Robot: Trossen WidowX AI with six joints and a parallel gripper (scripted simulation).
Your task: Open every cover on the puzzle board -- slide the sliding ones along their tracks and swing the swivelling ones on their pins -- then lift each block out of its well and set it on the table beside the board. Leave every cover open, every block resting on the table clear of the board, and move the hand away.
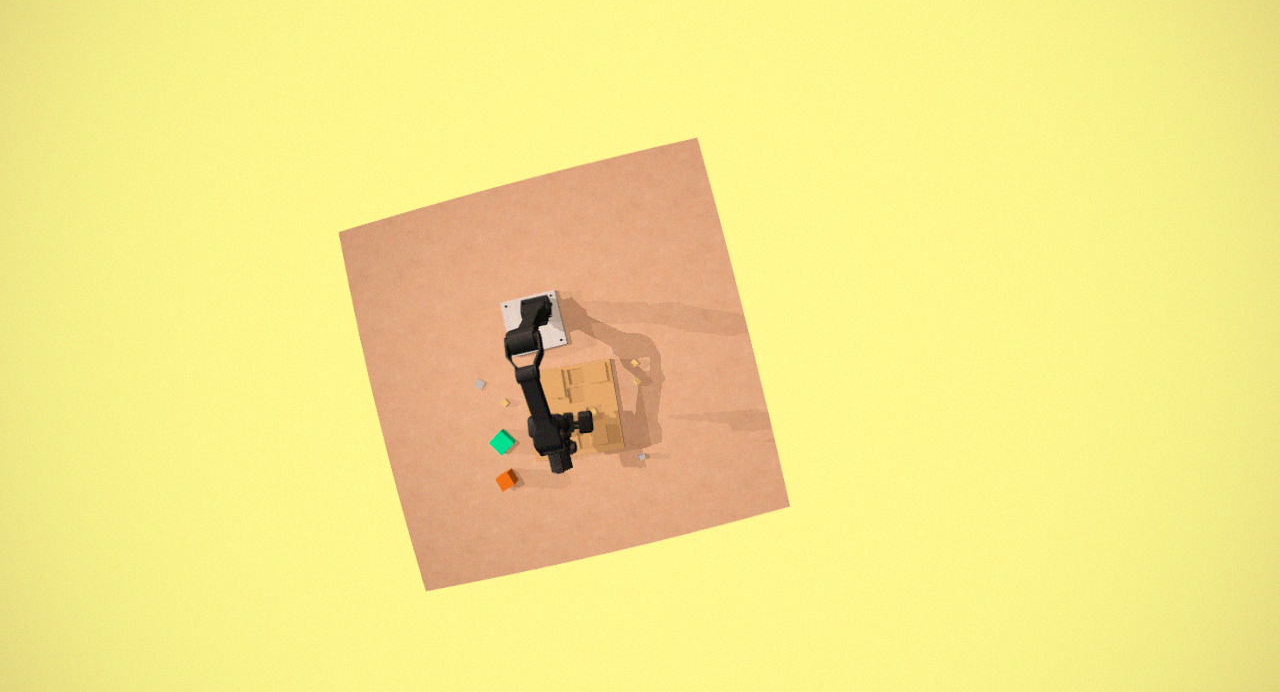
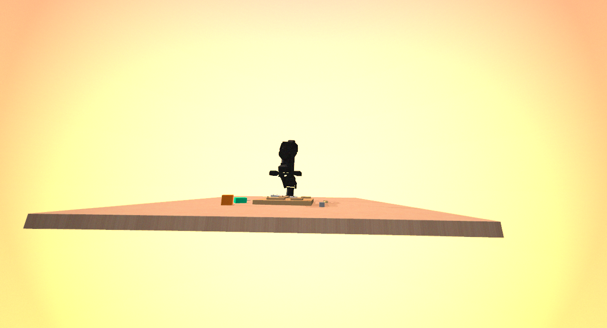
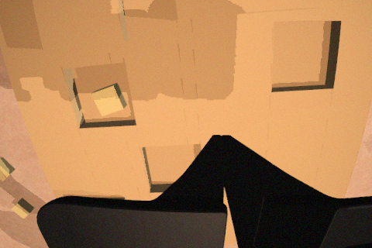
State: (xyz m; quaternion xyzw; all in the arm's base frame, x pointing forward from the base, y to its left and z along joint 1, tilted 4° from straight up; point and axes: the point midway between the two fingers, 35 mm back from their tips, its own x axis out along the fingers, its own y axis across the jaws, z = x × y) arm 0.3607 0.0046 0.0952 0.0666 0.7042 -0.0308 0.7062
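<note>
Far left: a small gray cube [image 1: 479, 383] is seen on the table [image 1: 680, 240] [image 2: 262, 224] [image 3: 12, 124].
Left of board: a green block [image 1: 502, 442] [image 2: 240, 200], a small yellow cube [image 1: 504, 403] and an orange block [image 1: 506, 479] [image 2: 226, 199] are set on the table, apart from the board.
Base: a pale plate [image 1: 512, 310] is topped by the black arm [image 1: 535, 401] [image 2: 288, 150].
Gripper: the fingers are closed together, nothing held; the gripper [image 1: 573, 433] [image 2: 285, 186] [image 3: 220, 144] is poised above the board.
Board: the puzzle board [image 1: 608, 401] [image 2: 283, 202] [image 3: 252, 120] is laid flat; open wells are shown.
Well block: a small yellow block [image 1: 592, 410] [image 3: 109, 101] is left askew inside one well.
Right of board: two yellow cubes [image 1: 635, 363] [image 3: 22, 208] and a second gray cube [image 1: 642, 457] [image 2: 321, 204] are seen on the table.
</note>
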